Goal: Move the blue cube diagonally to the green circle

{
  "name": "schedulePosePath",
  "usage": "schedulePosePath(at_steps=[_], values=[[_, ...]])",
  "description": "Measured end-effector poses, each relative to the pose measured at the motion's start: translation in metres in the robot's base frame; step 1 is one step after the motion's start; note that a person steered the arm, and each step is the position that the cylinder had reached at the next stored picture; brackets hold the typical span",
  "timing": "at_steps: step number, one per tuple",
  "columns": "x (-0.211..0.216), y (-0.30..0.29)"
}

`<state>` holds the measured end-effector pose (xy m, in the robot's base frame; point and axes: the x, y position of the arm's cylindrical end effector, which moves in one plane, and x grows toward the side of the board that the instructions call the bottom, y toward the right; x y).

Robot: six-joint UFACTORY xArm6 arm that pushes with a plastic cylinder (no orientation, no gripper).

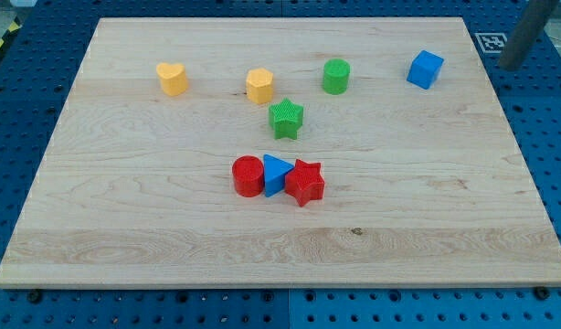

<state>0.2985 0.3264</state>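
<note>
The blue cube sits near the view's top right of the wooden board. The green circle, a short cylinder, stands about a hundred pixels to the cube's left at nearly the same height. My rod comes in at the view's top right corner, blurred. Its tip is off the board's right edge, to the right of the blue cube and apart from it.
A green star lies below-left of the green circle. A yellow hexagon and a yellow heart lie further left. A red cylinder, a blue triangle and a red star cluster mid-board.
</note>
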Motion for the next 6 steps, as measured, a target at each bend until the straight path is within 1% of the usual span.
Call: schedulePosePath(at_steps=[2,3,4,5,6], values=[[-0.013,-0.095],[0.02,-0.12],[0.087,-0.122],[0.165,-0.126],[0.163,-0.109]])
